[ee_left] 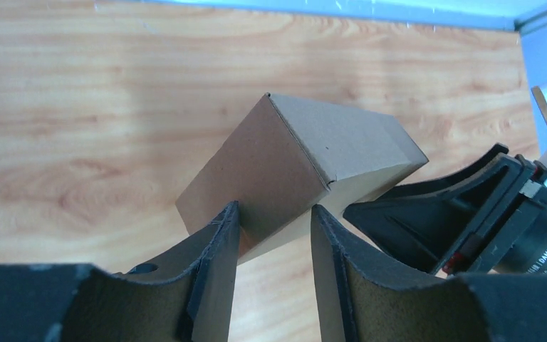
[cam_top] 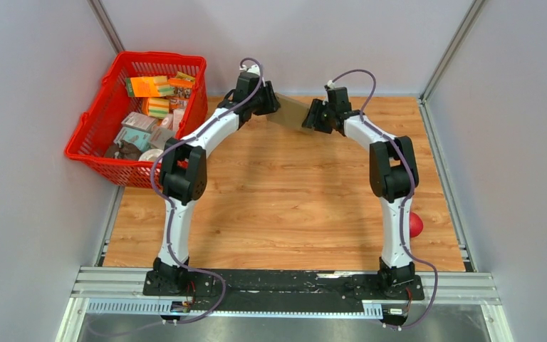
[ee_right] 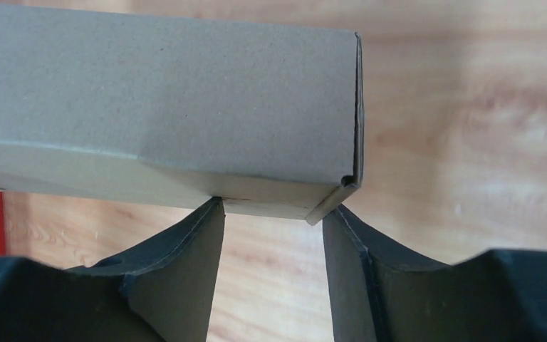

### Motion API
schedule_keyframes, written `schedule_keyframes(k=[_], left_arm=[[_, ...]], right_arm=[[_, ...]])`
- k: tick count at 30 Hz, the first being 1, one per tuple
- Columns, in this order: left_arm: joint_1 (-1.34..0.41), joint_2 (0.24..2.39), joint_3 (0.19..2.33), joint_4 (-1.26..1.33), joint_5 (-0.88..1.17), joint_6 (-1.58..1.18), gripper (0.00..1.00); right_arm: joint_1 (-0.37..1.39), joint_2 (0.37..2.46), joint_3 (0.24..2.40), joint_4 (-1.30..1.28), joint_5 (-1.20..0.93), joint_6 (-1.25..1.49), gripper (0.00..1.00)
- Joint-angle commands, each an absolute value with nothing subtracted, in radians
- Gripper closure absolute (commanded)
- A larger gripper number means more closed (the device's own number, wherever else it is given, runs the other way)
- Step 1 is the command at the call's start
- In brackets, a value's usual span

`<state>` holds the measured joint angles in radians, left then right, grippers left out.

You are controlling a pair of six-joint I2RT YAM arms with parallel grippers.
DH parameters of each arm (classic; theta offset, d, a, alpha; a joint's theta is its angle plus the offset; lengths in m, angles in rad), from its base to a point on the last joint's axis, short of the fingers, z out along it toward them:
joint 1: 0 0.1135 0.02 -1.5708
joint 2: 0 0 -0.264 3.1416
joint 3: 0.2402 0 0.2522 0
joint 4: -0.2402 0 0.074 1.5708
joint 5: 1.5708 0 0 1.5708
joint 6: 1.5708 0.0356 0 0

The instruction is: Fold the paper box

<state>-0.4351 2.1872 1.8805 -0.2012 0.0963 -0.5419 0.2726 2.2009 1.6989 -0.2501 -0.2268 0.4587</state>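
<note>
Tabletop (cam_top: 285, 214): pale wood grain with grey walls all round, and both arms stretched to the far edge.
Paper box (cam_top: 292, 112): up at 12 o'clock, a closed oblong brown carton, tilted and slung between the two pincers.
Left pincer (ee_left: 274, 221): clenched on the box, one end corner wedged between its fingers.
Right pincer (ee_right: 272, 214): fingertips right at the box's lower edge near the end; gripping or merely touching, can't tell.
Red basket (cam_top: 96, 139): over at 10 o'clock, off the tabletop's corner, stuffed with colourful packets.
</note>
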Motion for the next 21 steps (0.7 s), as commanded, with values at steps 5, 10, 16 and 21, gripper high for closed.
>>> schedule_keyframes(k=[5, 10, 16, 21], left_arm=[[-0.414, 2.391, 2.06, -0.169, 0.377, -0.696, 0.53], [-0.382, 2.39, 2.089, -0.21, 0.358, -0.643, 0.42], [-0.336, 2.387, 2.249, -0.4, 0.29, -0.517, 0.26], [-0.287, 2.392, 2.431, -0.56, 0.265, -0.492, 0.25]], right_arm=[[0.284, 2.344, 2.002, -0.153, -0.365, 0.471, 0.43], [0.279, 2.373, 2.054, -0.158, -0.353, 0.428, 0.28], [0.261, 2.402, 2.15, -0.209, -0.361, 0.401, 0.16], [0.25, 2.392, 2.236, -0.326, -0.321, 0.365, 0.11]])
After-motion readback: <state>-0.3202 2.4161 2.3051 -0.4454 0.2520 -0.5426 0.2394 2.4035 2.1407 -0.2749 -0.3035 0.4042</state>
